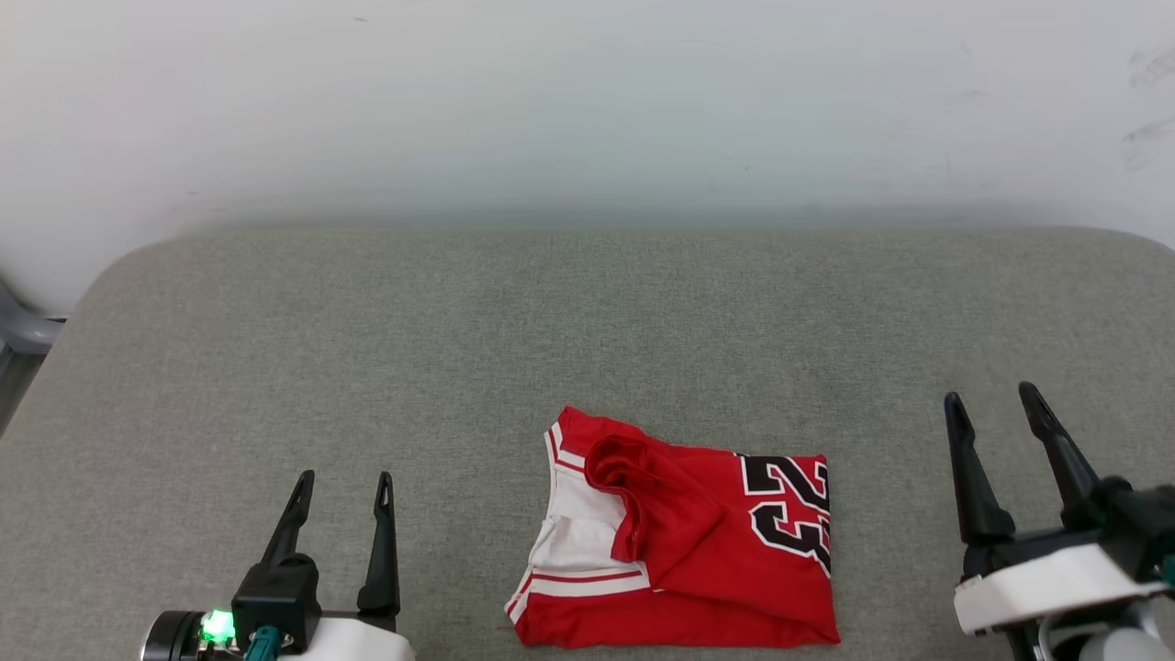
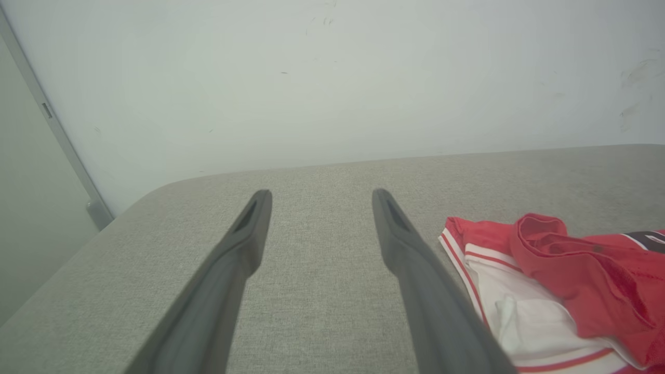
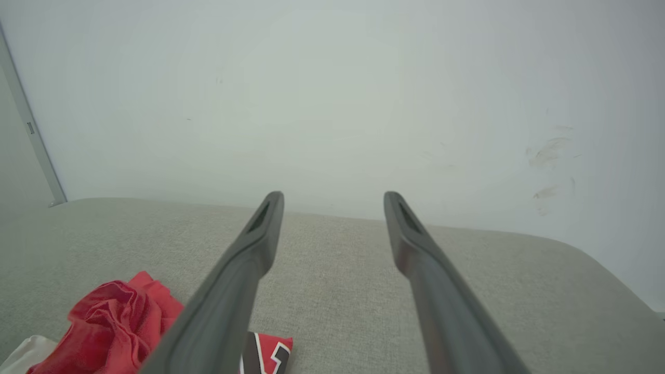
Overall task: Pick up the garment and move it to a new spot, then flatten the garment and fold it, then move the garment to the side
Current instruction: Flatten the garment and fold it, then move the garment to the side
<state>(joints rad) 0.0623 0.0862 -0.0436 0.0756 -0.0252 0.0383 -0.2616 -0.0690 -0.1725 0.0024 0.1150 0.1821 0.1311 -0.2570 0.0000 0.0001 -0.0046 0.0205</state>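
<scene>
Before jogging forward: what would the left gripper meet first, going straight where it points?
The left gripper likely meets the grey woven padded surface near its far edge, else the white wall; depth is unclear. The red jersey shirt lies right of that line.

Padded surface (image 1: 367,349): grey woven fabric, rounded corners noted at 10 and 2 o'clock. Wall (image 1: 587,110): white, matt, set behind the far edge at 12 o'clock; dark scuff marks (image 1: 1149,133) recorded at 2 o'clock. Grey upright strip (image 2: 68,150): fixed at 9 o'clock. Light: soft, even.

The garment (image 1: 679,537) lies on the table (image 1: 367,349), between both grippers.
</scene>
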